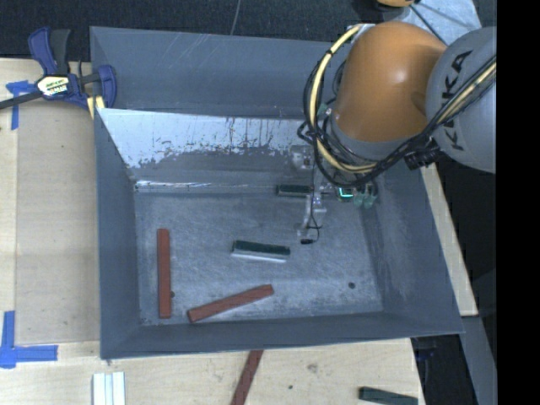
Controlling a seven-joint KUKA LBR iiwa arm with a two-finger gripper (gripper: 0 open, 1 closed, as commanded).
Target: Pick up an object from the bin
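Observation:
My gripper point(310, 231) hangs below the orange wrist cover at the right of the bin's floor, its tip low over the floor. A dark flat bar with a pale edge point(261, 250) lies just to the left of the tip, apart from it. Another short dark piece point(293, 191) sits by the back wall, close to the gripper's upper part; whether it is loose or part of the gripper I cannot tell. Nothing shows held in the gripper.
A reddish-brown strip point(163, 272) lies lengthwise along the left wall. A second reddish-brown strip point(230, 303) lies slanted near the front wall. The arm and its cables cover the bin's back right corner.

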